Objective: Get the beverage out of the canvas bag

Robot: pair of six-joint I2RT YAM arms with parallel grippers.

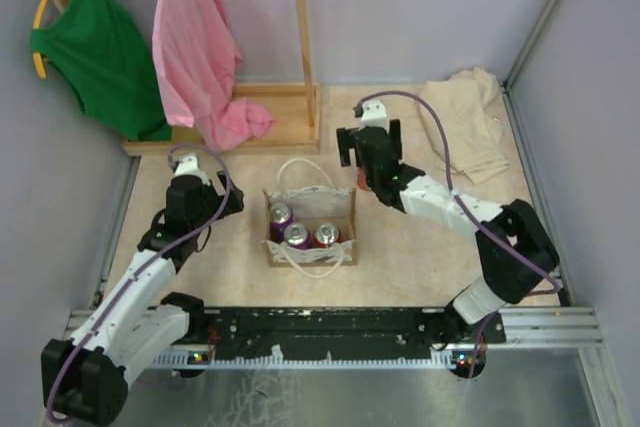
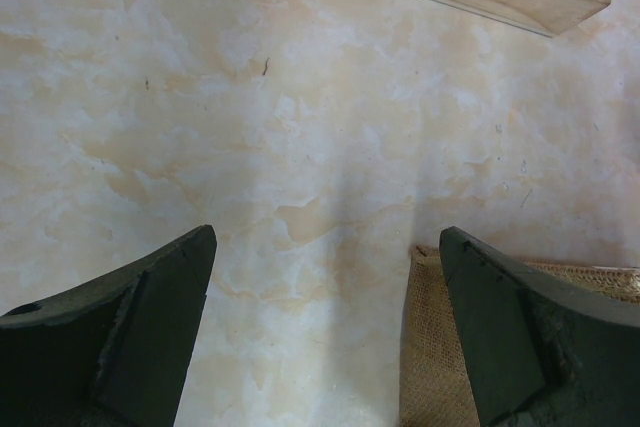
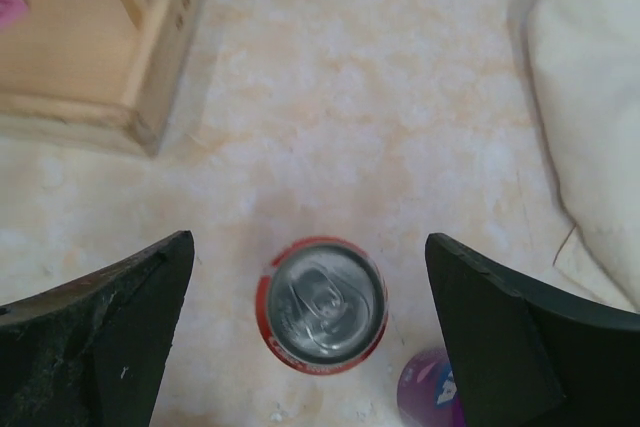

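Three cans (image 1: pixel 298 235) stand in the boxy tan canvas bag (image 1: pixel 340 203); at its 2 o'clock the right gripper (image 3: pixel 308 247) points down, spread over an upright red can (image 3: pixel 325 304). Left gripper (image 2: pixel 325 237), 9 o'clock, also spread.

Canvas bag open mid-table, three cans inside, two more standing outside.

My tan canvas bag (image 1: pixel 312 199) stands upright, its white rope handles (image 1: pixel 314 264) flopped outward. Inside I see two purple cans (image 1: pixel 281 215) and a red can (image 1: pixel 327 235), all upright. A second red can (image 3: pixel 322 305) stands on the table, a third purple can (image 3: pixel 425 392) just beside it.
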